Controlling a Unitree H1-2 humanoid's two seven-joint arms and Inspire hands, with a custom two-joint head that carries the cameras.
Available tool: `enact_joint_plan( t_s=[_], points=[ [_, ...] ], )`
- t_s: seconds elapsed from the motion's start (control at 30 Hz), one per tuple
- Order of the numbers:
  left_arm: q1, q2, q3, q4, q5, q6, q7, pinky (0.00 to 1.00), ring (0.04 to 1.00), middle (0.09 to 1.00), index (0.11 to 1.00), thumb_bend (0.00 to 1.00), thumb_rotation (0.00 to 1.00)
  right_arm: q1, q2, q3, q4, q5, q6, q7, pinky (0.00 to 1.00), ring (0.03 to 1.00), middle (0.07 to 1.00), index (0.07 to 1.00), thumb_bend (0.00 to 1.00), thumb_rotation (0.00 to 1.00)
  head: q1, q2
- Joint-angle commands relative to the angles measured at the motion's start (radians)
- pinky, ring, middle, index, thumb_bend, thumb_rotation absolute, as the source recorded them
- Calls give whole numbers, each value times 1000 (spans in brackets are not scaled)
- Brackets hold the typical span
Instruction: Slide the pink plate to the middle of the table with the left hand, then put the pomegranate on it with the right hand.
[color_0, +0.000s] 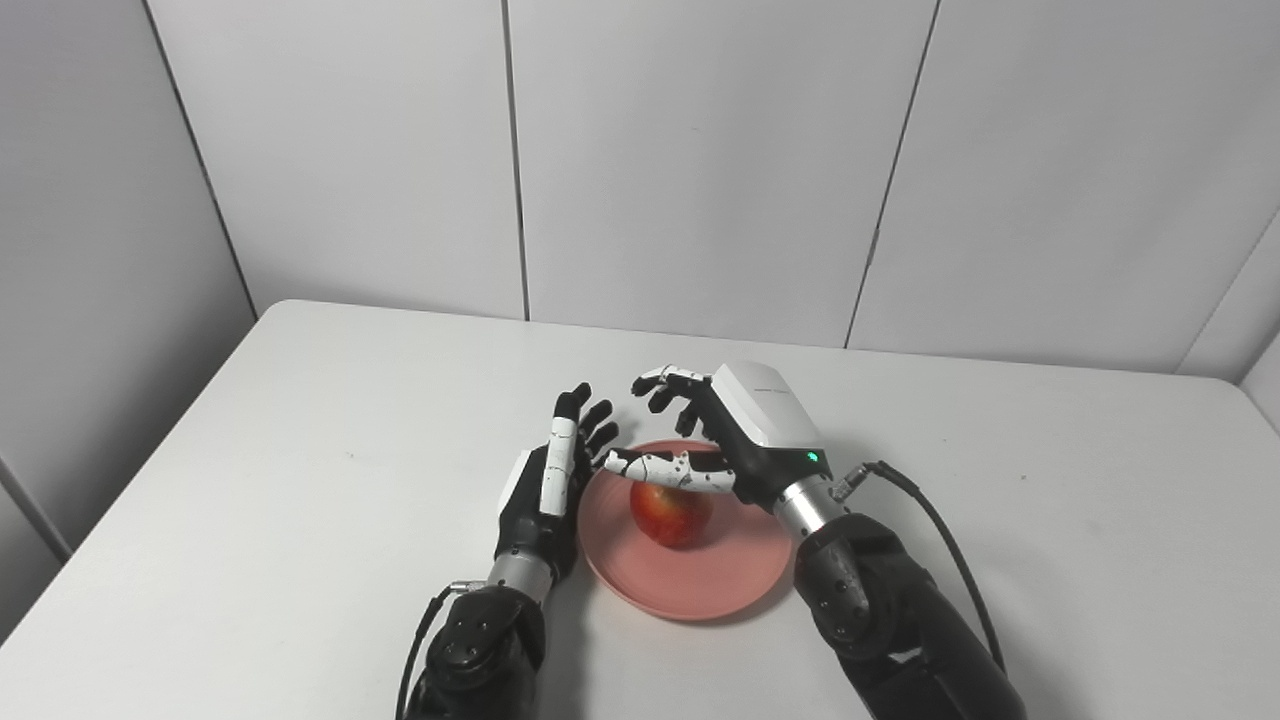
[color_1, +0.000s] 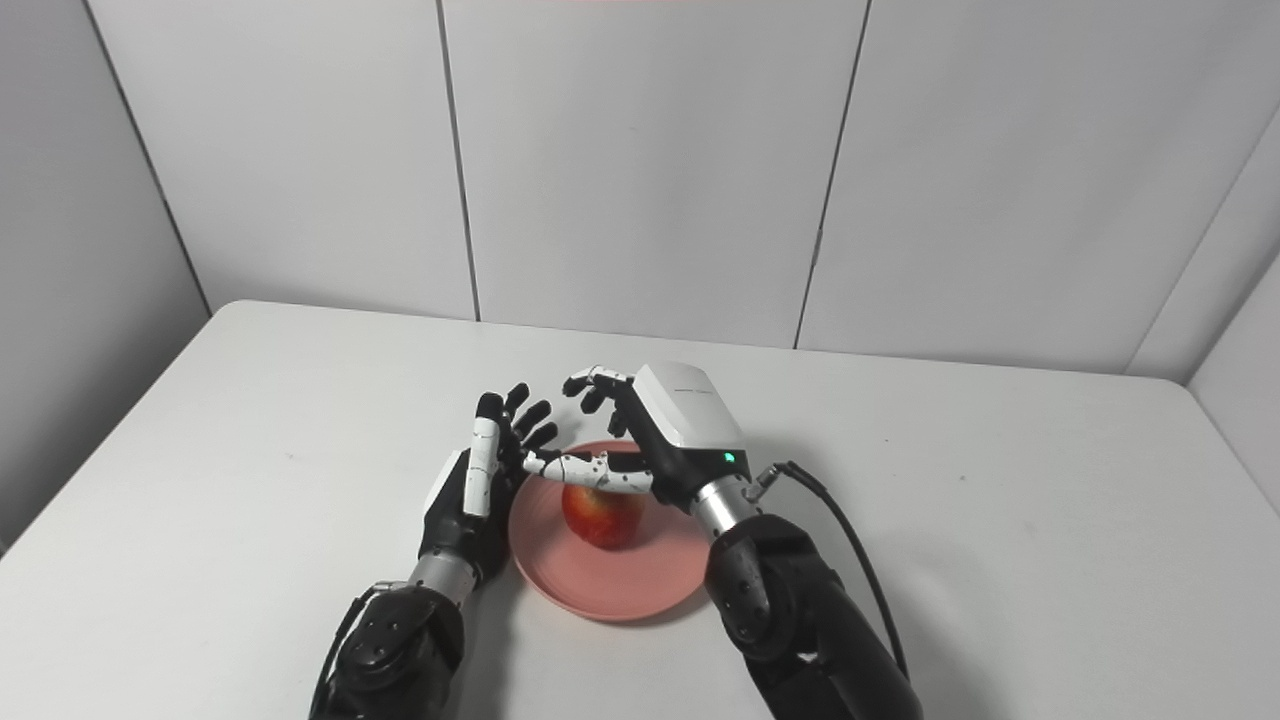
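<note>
Left eye view: a red, yellow-flecked pomegranate (color_0: 671, 511) sits on the pink plate (color_0: 690, 575) near the middle of the white surface (color_0: 300, 480). The right hand (color_0: 725, 430) hovers over the fruit with fingers (color_0: 665, 470) spread and released, one crossing its top and hiding the crown. The left hand (color_0: 548, 490) stands edge-on, fingers straight and apart, grasping nothing, just beside the plate's left rim.

Right eye view: the same arrangement; the right wrist covers the plate's right rim (color_1: 600, 600), and both forearms are cut off at the bottom edge.
</note>
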Motion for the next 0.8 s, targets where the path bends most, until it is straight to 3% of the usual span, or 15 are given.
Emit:
enact_joint_plan(
  t_s=[0.0,0.33,0.5,0.53,0.6,0.77],
  points=[
    [-15,2,4,-10,-7,20,-3,888,931,891,1000,921,999,-33,5,-25,-43,9,-39,-30,429,538,659,689,836,913,1,0],
    [-9,-6,15,-17,-4,-8,8,868,900,863,1000,886,983,15,25,-121,-85,87,-64,-120,425,543,638,670,781,949,-3,2],
    [-6,5,-1,4,47,-110,15,875,897,907,1000,913,963,63,59,-232,-36,236,-106,-181,477,565,647,662,822,979,-5,2],
    [-6,8,-5,10,64,-128,21,858,886,916,1000,927,974,71,66,-252,-21,265,-119,-190,531,621,674,664,827,992,-8,2],
    [-5,12,-12,17,94,-149,34,849,880,919,1000,933,978,84,79,-291,14,329,-157,-204,550,641,683,664,821,996,-9,2],
    [-3,16,-21,27,142,-185,56,975,943,974,1000,954,984,103,107,-372,107,453,-236,-235,632,694,726,713,801,1000,-12,3]
  ],
)
